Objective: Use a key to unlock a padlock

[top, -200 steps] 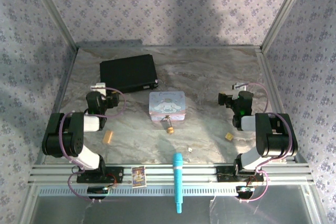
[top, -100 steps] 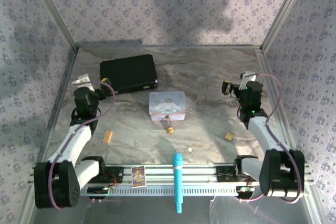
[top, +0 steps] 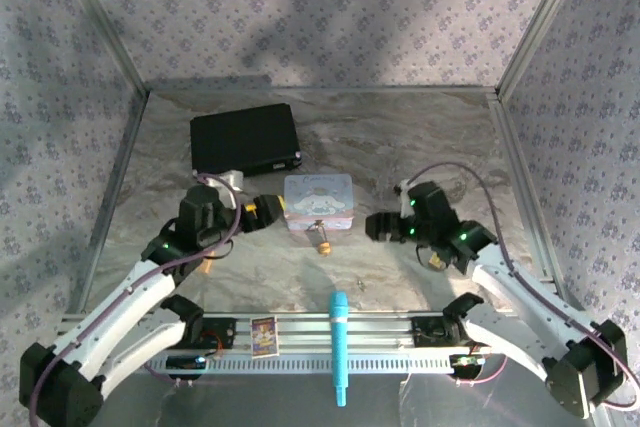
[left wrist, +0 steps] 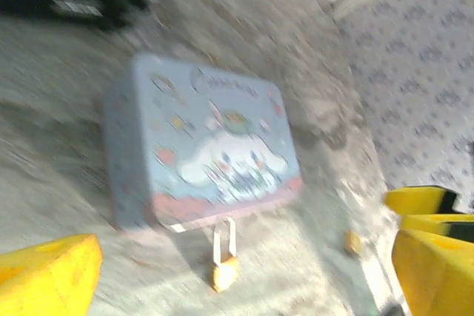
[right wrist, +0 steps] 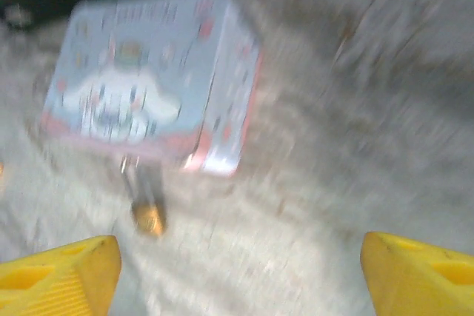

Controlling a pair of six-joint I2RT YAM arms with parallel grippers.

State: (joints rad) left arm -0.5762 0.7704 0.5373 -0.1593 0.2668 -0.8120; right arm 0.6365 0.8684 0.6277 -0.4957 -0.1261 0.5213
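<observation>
Swinging in from the outer edges of the table, both arms have brought their grippers to the middle, so the left gripper (top: 262,210) and the right gripper (top: 376,228) now face each other across the pastel tin (top: 318,199). The padlock (top: 323,244) has not moved: it lies on the table between the two sets of jaws, just beside the tin's near wall, and both wrist views, though blurred, show it ahead of the yellow fingers (right wrist: 63,271). Left jaws stand fully wide with nothing in them; right jaws also stand wide apart and hold nothing. The key (top: 361,287) lies untouched behind the right jaws, toward the arm bases and apart from the padlock. Judging by this, the approach is under way but nothing has been grasped yet; the key must be picked up first
</observation>
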